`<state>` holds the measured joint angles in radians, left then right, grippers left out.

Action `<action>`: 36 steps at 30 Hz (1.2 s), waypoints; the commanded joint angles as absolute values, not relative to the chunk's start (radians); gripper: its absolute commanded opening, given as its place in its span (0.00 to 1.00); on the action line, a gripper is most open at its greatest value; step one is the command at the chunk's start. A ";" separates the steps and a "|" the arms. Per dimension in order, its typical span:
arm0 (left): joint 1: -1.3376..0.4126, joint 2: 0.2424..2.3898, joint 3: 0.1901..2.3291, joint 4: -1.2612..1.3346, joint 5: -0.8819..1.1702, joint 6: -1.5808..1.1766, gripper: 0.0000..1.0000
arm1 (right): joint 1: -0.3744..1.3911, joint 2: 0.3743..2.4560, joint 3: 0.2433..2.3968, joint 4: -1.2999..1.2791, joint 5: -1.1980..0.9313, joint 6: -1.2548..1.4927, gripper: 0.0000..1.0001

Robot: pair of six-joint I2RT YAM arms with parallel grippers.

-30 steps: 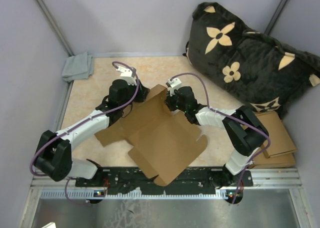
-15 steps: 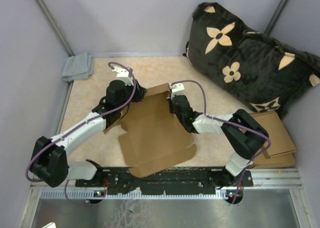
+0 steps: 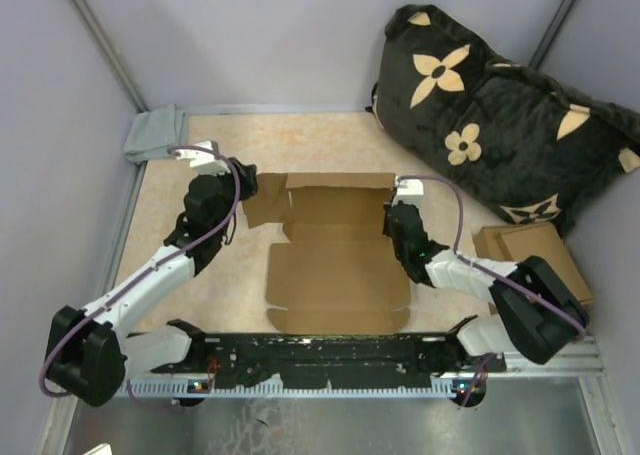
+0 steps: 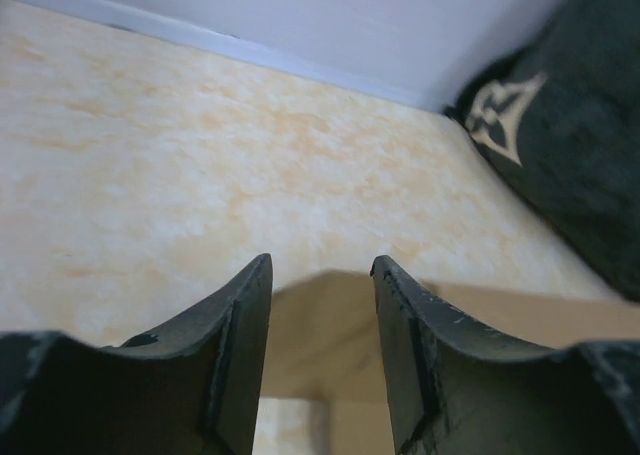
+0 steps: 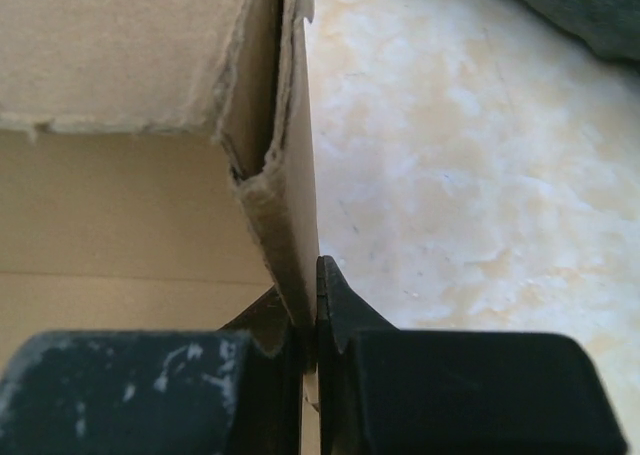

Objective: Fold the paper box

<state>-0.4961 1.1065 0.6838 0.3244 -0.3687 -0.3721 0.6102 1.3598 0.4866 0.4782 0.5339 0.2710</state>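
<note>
Top external, paper box (image 3: 338, 265): brown corrugated die-cut piece lying open at the middle of the bench (image 3: 330, 140), between the two arms, with its near edge close to the arm bases.
Box shape: the near panels lie flat. At the far end the walls stand up around a shallow tray, and one flap spreads flat to the left.
Right wrist, right pincer (image 5: 318, 275): closed tight on the box's upright right-hand wall, with the cardboard edge pinched between both fingers.
Left wrist, left pincer (image 4: 320, 305): about half spread and gripping nothing. The left flap shows through the gap, beyond the fingers; from above the pincer sits just beside that flap.
Stack of flat cardboard pieces (image 3: 535, 255): at the right edge of the bench, beside the right arm's elbow and apart from the box.
Pillow (image 3: 490, 115): black with tan flower shapes, in the far right corner.
Grey cloth (image 3: 155, 133): folded in the far left corner, well apart from the box.
</note>
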 commanded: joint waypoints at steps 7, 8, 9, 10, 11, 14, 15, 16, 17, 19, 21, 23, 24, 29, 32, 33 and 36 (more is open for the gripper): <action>-0.049 1.351 0.769 0.457 -0.137 -0.605 0.52 | 0.528 1.227 0.451 0.390 0.465 0.304 0.00; -0.021 1.394 0.769 0.484 -0.063 -0.638 0.52 | 0.521 1.227 0.452 0.389 0.450 0.306 0.00; 0.001 1.430 0.757 0.518 0.006 -0.658 0.51 | 0.516 1.227 0.453 0.388 0.437 0.307 0.00; 0.014 1.461 0.736 0.577 0.069 -0.665 0.50 | 0.512 1.227 0.454 0.387 0.426 0.307 0.00; 0.017 1.488 0.712 0.642 0.137 -0.664 0.49 | 0.511 1.227 0.457 0.385 0.420 0.306 0.00; 0.017 1.545 0.632 0.832 0.306 -0.695 0.49 | 0.506 1.227 0.468 0.377 0.398 0.301 0.00; 0.013 1.559 0.606 0.886 0.348 -0.706 0.49 | 0.503 1.227 0.472 0.373 0.389 0.301 0.00; 0.009 1.575 0.585 0.929 0.381 -0.710 0.48 | 0.500 1.228 0.476 0.368 0.378 0.301 0.00; 0.001 1.582 0.568 0.951 0.403 -0.708 0.48 | 0.495 1.226 0.478 0.365 0.366 0.303 0.00; -0.024 1.587 0.540 0.981 0.427 -0.686 0.48 | 0.488 1.223 0.481 0.363 0.344 0.307 0.01; -0.058 1.582 0.519 0.979 0.433 -0.653 0.48 | 0.480 1.218 0.482 0.363 0.326 0.311 0.01; -0.090 1.560 0.483 0.980 0.440 -0.632 0.48 | 0.475 1.217 0.485 0.357 0.314 0.311 0.02; -0.100 1.543 0.461 0.984 0.446 -0.624 0.48 | 0.473 1.215 0.488 0.353 0.307 0.311 0.02; -0.180 1.435 0.351 1.018 0.456 -0.563 0.49 | 0.463 1.214 0.491 0.350 0.277 0.316 0.03; -0.227 1.367 0.310 1.002 0.463 -0.532 0.49 | 0.462 1.212 0.494 0.342 0.266 0.318 0.03; -0.240 1.345 0.295 0.998 0.463 -0.525 0.49 | 0.462 1.211 0.494 0.339 0.263 0.319 0.03; -0.270 1.258 0.261 0.966 0.466 -0.501 0.50 | 0.462 1.205 0.494 0.337 0.257 0.321 0.04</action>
<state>-0.2394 1.3491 0.2989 0.9436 0.4397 -0.5636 0.4614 1.2350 0.4549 0.3519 0.3107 0.2928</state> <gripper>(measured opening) 0.493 0.036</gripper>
